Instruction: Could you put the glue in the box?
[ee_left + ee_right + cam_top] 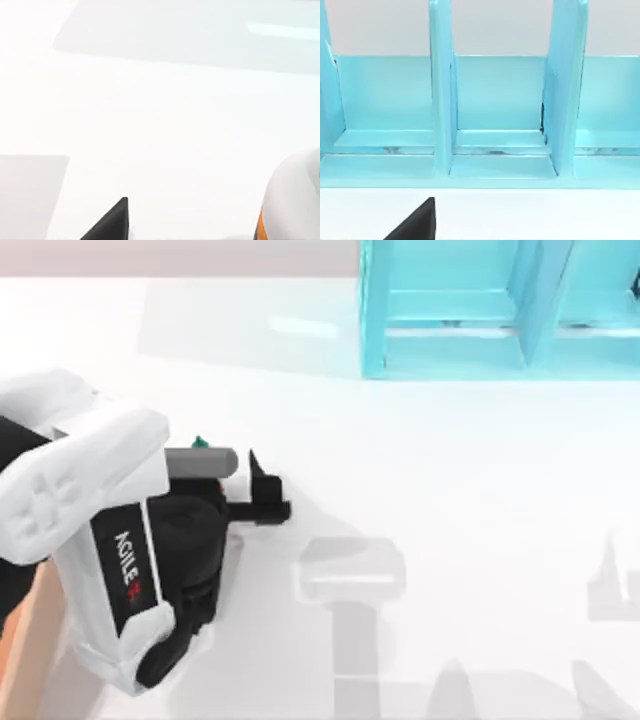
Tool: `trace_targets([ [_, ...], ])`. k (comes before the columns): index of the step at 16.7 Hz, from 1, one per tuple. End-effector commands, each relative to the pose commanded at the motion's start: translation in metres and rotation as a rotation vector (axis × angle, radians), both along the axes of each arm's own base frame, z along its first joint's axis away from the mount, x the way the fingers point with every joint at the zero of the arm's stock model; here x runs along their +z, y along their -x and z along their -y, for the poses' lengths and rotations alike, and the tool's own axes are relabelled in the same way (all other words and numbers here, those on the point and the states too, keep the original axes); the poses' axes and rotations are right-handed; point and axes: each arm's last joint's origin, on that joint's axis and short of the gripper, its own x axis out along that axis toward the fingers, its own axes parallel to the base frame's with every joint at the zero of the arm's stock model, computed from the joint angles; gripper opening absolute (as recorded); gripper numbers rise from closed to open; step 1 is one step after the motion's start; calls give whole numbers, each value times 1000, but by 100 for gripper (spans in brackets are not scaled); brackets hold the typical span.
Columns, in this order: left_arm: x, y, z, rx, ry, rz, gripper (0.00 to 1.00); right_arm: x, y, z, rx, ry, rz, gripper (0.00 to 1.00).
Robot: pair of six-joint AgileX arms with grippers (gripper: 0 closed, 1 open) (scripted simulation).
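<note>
The glue (292, 200) is a white bottle with an orange label, close beside my left gripper in the left wrist view. In the top view only its green cap (198, 443) peeks out past the arm. My left gripper (220, 462) hangs over the left part of the table and is open. One black finger (112, 222) stands apart from the bottle, with bare table between them. A strip of the box (25, 640), tan wall and orange floor, shows at the lower left edge under my left arm. My right gripper (415, 222) faces the cyan shelf.
A cyan blue shelf unit (490, 310) with upright dividers (440, 100) stands at the back right of the table. Grey arm shadows lie on the white table (450, 490) toward the front and right.
</note>
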Motion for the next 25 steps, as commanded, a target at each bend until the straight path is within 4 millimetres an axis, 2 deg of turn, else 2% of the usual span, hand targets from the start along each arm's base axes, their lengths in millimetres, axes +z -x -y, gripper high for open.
trace_targets([
  [10,0,0,0,0,0,0,2,0,0,0,0,0,0,100],
  [20,1,0,0,-1,0,1,0,0,0,0,0,0,0,100],
  [25,30,-5,1,9,1,-4,0,0,0,0,0,0,0,100],
])
